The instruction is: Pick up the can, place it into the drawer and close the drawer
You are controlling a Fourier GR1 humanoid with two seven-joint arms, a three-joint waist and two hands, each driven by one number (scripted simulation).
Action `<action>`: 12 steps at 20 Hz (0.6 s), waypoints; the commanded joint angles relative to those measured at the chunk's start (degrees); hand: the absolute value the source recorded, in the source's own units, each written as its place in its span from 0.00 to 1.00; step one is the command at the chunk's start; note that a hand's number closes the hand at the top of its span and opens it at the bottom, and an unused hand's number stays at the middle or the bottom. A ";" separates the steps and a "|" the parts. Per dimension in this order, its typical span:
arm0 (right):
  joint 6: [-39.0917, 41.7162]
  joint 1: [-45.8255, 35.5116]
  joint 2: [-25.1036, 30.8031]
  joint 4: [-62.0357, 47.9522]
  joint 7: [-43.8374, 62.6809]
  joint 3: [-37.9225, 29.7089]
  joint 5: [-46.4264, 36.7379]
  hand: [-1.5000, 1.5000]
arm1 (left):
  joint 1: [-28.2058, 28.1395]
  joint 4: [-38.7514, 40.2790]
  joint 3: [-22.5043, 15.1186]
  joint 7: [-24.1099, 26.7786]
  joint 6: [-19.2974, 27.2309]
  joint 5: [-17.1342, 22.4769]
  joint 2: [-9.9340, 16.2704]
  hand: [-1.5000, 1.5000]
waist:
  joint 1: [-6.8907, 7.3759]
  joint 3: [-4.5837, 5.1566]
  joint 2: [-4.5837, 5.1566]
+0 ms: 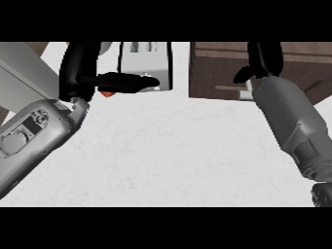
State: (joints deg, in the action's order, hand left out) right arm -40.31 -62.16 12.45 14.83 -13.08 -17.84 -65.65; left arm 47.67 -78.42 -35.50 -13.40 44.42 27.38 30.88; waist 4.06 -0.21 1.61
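Head view gives you the white surface (168, 155) filling most of the frame. At one o'clock the wooden drawer (226, 73) juts out over it, still open as far as you can judge, though its inside is not visible. At twelve o'clock sits a grey box-like appliance (145, 63). Your left robot hand (118, 81) is at eleven o'clock, fingers stretched sideways over something with an orange-red edge, mostly hidden. Your right robot hand (263, 61) is at one o'clock by the drawer front; you cannot tell how its fingers stand. By my reading the pick is done or nearly so; placing and closing remain.
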 commanded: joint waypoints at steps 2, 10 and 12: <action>1.66 -5.23 -5.19 3.02 -5.36 -7.66 10.15 0.00 | -1.30 -0.35 0.98 1.14 -0.95 0.07 0.21 0.00 | 1.12 -0.09 0.07; 10.10 -6.67 -6.06 4.08 -12.73 -17.24 21.98 0.00 | -5.71 -1.81 1.20 2.01 -0.26 -0.81 0.40 0.00 | -0.75 0.01 -0.80; 13.16 -6.69 -6.18 4.29 -14.03 -20.01 25.49 0.00 | -7.18 -2.27 2.64 2.92 -1.04 -0.23 1.49 0.00 | -1.07 0.06 -0.99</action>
State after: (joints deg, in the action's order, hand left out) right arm -30.27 -65.53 8.57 16.92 -25.84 -31.50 -48.54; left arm 42.52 -80.09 -33.94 -11.44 43.75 26.98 31.69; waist 2.95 -0.44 1.51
